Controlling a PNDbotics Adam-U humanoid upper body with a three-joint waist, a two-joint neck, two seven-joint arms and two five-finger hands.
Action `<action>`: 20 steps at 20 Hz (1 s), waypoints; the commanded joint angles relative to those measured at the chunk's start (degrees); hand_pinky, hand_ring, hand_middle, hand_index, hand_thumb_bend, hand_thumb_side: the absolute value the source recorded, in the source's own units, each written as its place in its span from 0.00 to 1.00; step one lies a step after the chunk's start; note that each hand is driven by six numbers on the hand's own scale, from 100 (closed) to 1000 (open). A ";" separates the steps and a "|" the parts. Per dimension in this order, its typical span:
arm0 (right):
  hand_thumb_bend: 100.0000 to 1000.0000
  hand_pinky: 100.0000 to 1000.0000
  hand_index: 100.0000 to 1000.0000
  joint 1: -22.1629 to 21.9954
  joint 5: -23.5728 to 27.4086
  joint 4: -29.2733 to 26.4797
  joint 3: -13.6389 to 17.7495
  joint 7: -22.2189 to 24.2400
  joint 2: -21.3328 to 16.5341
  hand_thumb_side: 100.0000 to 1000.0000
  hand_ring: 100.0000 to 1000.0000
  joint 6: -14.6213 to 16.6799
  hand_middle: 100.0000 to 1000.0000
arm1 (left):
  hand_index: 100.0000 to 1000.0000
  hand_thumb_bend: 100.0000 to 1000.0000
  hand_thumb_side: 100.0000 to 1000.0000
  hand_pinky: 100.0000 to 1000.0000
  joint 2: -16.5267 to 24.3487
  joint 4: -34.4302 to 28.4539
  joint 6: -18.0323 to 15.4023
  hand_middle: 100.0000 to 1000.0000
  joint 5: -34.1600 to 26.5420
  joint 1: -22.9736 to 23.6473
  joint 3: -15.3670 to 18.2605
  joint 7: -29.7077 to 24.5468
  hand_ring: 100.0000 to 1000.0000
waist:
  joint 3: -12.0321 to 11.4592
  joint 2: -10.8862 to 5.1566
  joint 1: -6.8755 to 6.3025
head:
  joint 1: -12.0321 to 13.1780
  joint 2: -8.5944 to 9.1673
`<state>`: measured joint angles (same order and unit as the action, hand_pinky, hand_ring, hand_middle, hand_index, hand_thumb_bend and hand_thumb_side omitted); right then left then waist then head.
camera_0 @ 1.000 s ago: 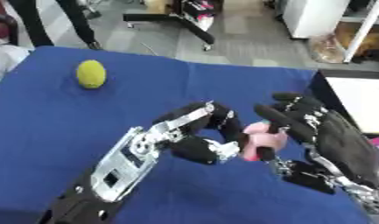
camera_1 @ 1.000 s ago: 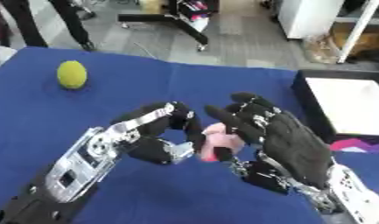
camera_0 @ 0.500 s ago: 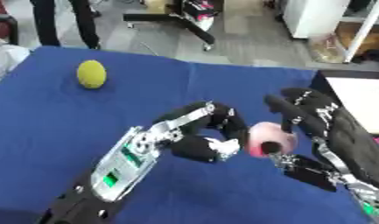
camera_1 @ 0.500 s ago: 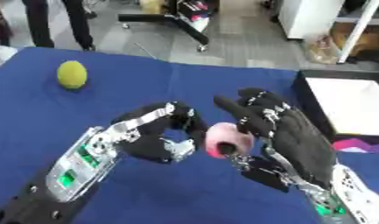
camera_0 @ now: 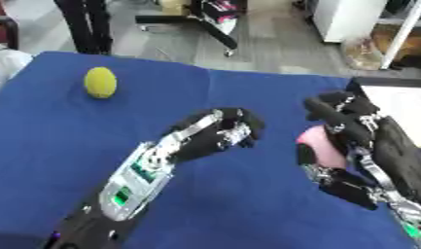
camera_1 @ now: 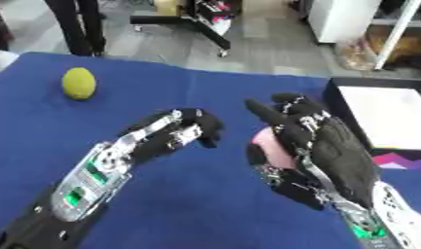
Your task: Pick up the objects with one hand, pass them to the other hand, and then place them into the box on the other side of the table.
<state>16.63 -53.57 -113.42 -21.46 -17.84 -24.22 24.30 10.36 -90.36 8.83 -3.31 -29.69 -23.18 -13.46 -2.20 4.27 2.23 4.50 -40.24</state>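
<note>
In the upper left of the frame a yellow-green ball point(camera_0: 100, 82) sits alone on the blue cloth-covered table point(camera_0: 43, 146), untouched and well apart from both of my hands.

At centre left, my left hand point(camera_0: 220, 132) has drawn back from the handover. A second ago its fingers met the small pink rounded object point(camera_1: 270, 147); now they are curled in on themselves and hold nothing, with a clear gap of blue cloth between this hand and the other.

Right of centre, my right hand point(camera_1: 320, 148) now has the pink object alone, cupped against its palm with the fingers and thumb curled round it. I judge the pass complete, so what remains is carrying it to the box.

At the right edge lies the black-rimmed box with a pale floor point(camera_1: 330, 104), just beyond the right hand. It is cut off by the frame, so I cannot see its far wall. The right hand's fingers cover much of the pink object, and I cannot make out what it is. A patch of magenta and teal point(camera_1: 399, 159) beside the box is also unclear.
</note>
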 commanded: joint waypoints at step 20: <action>0.00 0.76 0.97 -10.31 -7.32 -1.17 14.67 -11.78 -12.40 0.00 0.57 -14.07 0.10 | 0.72 0.00 0.68 0.66 3.90 3.15 -5.15 0.54 -6.40 9.37 13.75 18.25 0.57 | -0.29 -0.32 0.27 | -9.88 1.76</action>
<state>5.98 -60.29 -113.42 -7.93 -29.27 -34.47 10.99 12.85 -85.88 3.86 -9.47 -19.70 -10.12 4.41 -2.46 4.41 2.51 -4.53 -39.47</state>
